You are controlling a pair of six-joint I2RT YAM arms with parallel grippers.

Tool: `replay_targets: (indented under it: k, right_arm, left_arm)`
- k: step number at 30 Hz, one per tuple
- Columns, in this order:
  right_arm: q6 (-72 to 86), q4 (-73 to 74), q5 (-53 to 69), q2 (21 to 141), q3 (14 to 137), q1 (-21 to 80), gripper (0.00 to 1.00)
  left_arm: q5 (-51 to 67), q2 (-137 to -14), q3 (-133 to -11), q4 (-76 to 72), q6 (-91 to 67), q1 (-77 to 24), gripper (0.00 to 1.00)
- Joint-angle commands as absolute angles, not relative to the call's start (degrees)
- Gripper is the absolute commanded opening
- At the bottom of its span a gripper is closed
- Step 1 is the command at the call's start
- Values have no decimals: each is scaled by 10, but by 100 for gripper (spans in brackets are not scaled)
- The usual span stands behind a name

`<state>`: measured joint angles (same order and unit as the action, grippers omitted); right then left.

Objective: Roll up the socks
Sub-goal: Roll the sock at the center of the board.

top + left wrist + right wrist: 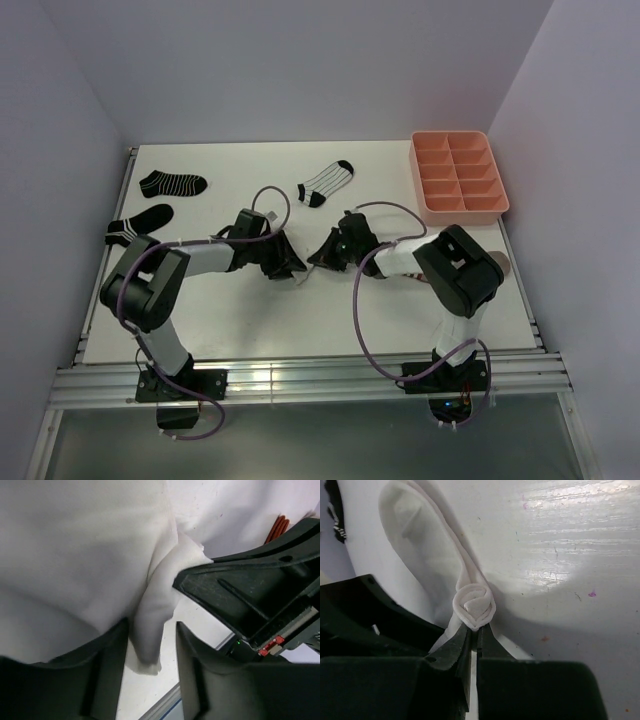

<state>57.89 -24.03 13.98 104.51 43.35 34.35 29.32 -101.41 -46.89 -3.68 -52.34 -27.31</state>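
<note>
White sock [435,565] mid-table: your right gripper [474,630] clamps rolled end, left gripper [152,630] parted (astride fold); tray [465,216] well apart.

The top external camera sits above and behind the arm bases [170,385] and faces down and forward. It is far enough off to take in the whole white table [300,320], from the near rail [300,378] to the pink divided tray [459,177].

The right wrist camera looks along the right gripper [474,630] at the tabletop from very near, with the white sock [470,602] filling its middle.

The left wrist camera is nearer still. It looks past the left gripper [151,645] at the same sock, and the right gripper's black body shows at its right edge.

All three views share the table's centre.
</note>
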Motion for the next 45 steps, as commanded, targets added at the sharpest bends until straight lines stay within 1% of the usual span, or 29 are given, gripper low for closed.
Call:
replay_targets:
  k: [1, 2, 5, 6, 8, 9, 11, 12, 15, 18, 24, 31, 34, 45]
  right_arm:
    - [512, -71, 97, 1027, 488, 342, 0]
    - [500, -45, 84, 1026, 501, 342, 0]
    - [477, 57, 61, 1029, 557, 342, 0]
    - [470, 108, 55, 1033, 574, 342, 0]
    - [453, 155, 52, 1051, 624, 342, 0]
    - [446, 196, 51, 1065, 640, 342, 0]
    - [430, 236, 53, 1081, 685, 343, 0]
    - [425, 266, 54, 1095, 710, 343, 0]
    - [417, 320, 49, 1120, 747, 344, 0]
    - [418, 343, 53, 1135, 762, 344, 0]
    - [434, 344, 69, 1150, 760, 344, 0]
    - [441, 346, 78, 1155, 762, 343, 0]
    - [442, 345, 83, 1155, 765, 343, 0]
    - [446, 338, 99, 1160, 763, 343, 0]
  left_arm:
    - [187, -968, -464, 50, -468, -273, 50]
    - [152, -955, -466, 58, -460, -275, 55]
    - [89, -908, -475, 89, -426, -293, 59]
    - [39, -896, -476, 94, -416, -301, 59]
    - [3, -862, -478, 98, -389, -335, 60]
    - [-70, -844, -477, 95, -381, -349, 59]
    - [-123, -827, -471, 77, -356, -396, 59]
    - [-168, -813, -464, 68, -339, -414, 59]
    - [-230, -800, -452, 14, -309, -488, 59]
    - [-255, -815, -454, -28, -282, -516, 57]
    - [-302, -866, -459, -97, -222, -576, 55]
    - [-321, -928, -475, -131, -183, -598, 58]
    - [-348, -955, -490, -133, -169, -606, 59]
    - [-377, -1027, -518, -141, -124, -617, 56]
